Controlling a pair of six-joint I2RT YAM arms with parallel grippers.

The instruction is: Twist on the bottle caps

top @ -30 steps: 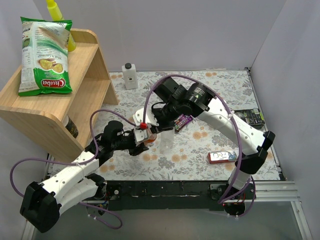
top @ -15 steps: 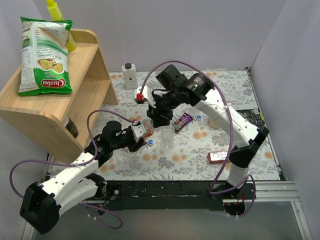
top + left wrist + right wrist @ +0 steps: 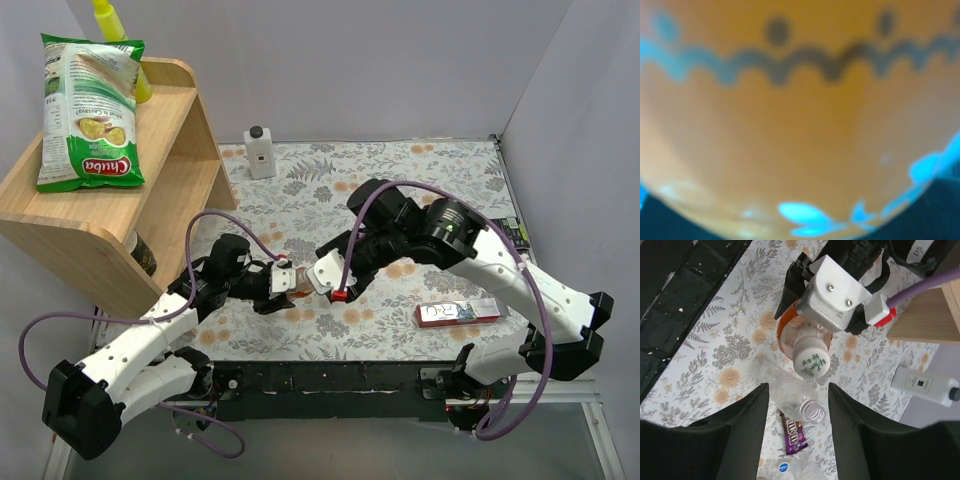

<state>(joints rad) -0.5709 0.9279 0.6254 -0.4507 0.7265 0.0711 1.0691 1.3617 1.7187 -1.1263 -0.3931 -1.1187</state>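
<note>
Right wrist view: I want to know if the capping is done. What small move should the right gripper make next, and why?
Probably ease the right gripper forward and close it on the whitish cap for a tightening twist. The cap sits on the orange bottle, which the left gripper clamps, while the right jaws stand open, clear of the cap. Its tightness cannot be judged.

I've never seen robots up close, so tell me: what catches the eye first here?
Mid-table, the left gripper clamps an orange bottle, with the right gripper open close by. A green chips bag lies on top of the wooden shelf at far left.
</note>
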